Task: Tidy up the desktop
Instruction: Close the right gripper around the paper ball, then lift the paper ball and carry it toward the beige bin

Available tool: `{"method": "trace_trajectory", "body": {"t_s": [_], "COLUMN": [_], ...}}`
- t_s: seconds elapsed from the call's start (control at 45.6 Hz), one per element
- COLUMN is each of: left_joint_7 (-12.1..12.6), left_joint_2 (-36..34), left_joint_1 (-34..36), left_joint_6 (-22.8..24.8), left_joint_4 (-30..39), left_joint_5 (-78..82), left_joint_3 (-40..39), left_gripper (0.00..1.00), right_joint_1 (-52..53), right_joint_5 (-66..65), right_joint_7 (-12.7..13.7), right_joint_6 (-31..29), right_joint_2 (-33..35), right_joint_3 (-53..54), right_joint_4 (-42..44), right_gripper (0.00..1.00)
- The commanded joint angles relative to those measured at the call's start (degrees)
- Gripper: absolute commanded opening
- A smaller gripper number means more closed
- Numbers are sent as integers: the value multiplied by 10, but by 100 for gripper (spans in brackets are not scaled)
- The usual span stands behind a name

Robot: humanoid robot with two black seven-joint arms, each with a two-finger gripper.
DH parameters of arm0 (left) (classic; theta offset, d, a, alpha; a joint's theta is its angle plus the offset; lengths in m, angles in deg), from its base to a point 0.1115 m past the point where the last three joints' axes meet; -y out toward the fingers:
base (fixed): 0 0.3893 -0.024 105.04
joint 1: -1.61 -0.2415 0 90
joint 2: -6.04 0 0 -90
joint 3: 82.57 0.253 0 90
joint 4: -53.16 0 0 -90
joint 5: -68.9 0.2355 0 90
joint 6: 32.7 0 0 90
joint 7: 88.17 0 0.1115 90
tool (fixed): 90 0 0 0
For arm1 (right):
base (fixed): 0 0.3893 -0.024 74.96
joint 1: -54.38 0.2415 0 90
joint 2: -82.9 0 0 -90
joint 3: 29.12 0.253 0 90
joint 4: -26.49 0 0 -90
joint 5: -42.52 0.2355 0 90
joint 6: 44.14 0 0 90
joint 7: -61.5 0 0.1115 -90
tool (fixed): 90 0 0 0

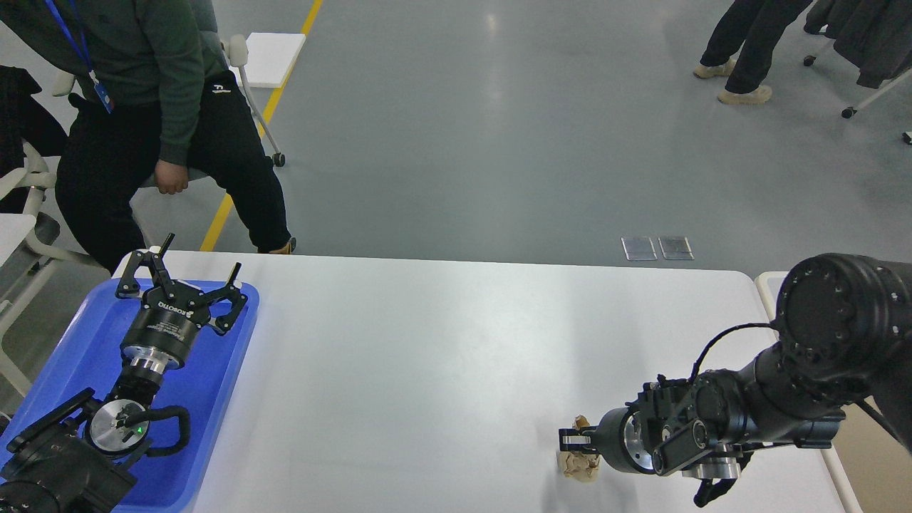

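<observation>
The white desktop (pixel 442 370) fills the middle of the head view. A small crumpled brown paper wad (pixel 580 467) lies near its front right. My right gripper (pixel 572 441) comes in from the right, low over the desktop. Its fingers are closed around the wad, which shows above and below them. My left gripper (pixel 201 256) is open and empty, with its fingers spread wide, and hovers over the far end of the blue tray (pixel 71 370) at the desktop's left edge.
A beige bin (pixel 866 456) shows partly behind my right arm at the right edge. A person (pixel 142 128) sits on a chair just beyond the desktop's far left corner. Another person's legs (pixel 741 50) stand at the far right on the grey floor.
</observation>
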Motion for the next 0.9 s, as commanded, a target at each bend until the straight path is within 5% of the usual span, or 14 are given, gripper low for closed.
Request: {"method": "trace_trajectory", "body": {"t_s": [0.0, 0.372, 0.876], "left_joint_7": [0, 0, 0], "left_joint_2": [0, 0, 0], "left_joint_1": [0, 0, 0], "left_joint_6": [0, 0, 0], "left_joint_4": [-1, -1, 0], "left_joint_5": [0, 0, 0], "left_joint_3": [0, 0, 0], "left_gripper": [99, 99, 99], "right_joint_1": [33, 214, 515], "right_joint_5": [-12, -54, -70], "right_joint_7": [-1, -1, 0], "right_joint_6": [-1, -36, -354], "right_joint_2": [0, 31, 105], "right_joint_3": [-2, -9, -9], "right_joint_4": [-26, -139, -154], "right_gripper": [0, 0, 0]}}
